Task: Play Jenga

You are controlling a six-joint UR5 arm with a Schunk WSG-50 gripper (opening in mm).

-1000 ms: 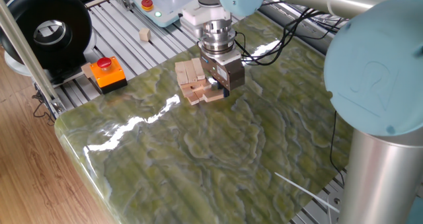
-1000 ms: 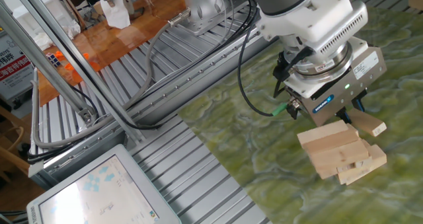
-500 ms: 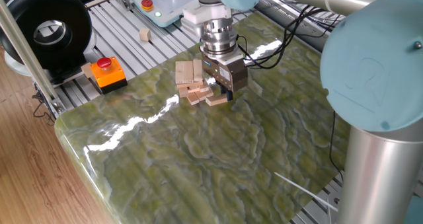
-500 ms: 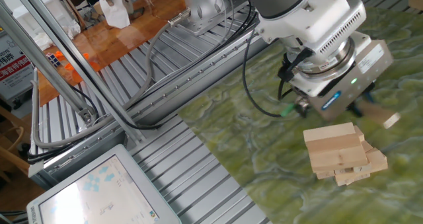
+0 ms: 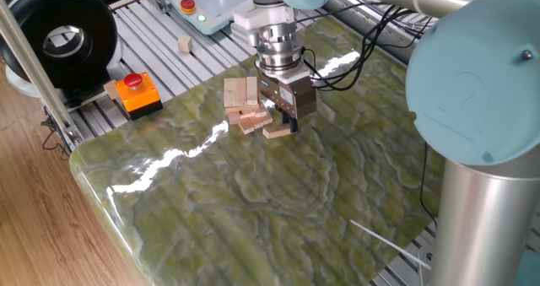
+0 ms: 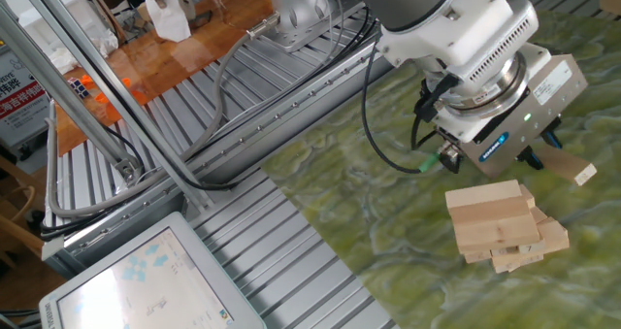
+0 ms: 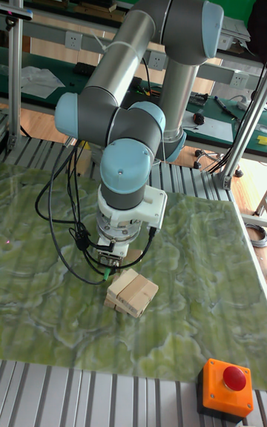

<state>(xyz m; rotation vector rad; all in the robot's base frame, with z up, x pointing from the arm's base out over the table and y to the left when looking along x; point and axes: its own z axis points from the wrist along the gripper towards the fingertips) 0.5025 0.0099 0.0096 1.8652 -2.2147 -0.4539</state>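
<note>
Counter [image 5: 278, 202]: we see a green marbled slab with glossy highlights; ribbed metal rails border it on the far side.
Arm [image 7: 141, 64]: we see grey tube segments with pale blue joint caps, bending down over the counter to a tilted wrist; black cables loop from the wrist.
Jenga stack [image 6: 497, 224]: we see a low pile of pale wooden bars in crosswise layers, standing on the counter just beside the gripper; the lower bars are skewed and jut out past the top layer. In the tall fixed view the stack [image 7: 132, 293] sits directly in front of the wrist.
Emergency stop box [image 5: 133, 94]: we see an orange housing with a red button, on the rails well apart from the stack.
Gripper [image 5: 287, 121]: we see it pointing down at a tilt, fingertips near the counter surface, jaws narrowed onto a loose bar.
Loose bar [image 6: 570, 167]: we see one pale bar pinched between the gripper fingers, drawn clear of the stack, one end protruding beyond the gripper body; in one fixed view the bar [image 5: 275, 131] lies low over the counter beside the stack.
Small wooden cube [image 5: 184, 44]: we see it alone on the rails, far from the stack.
</note>
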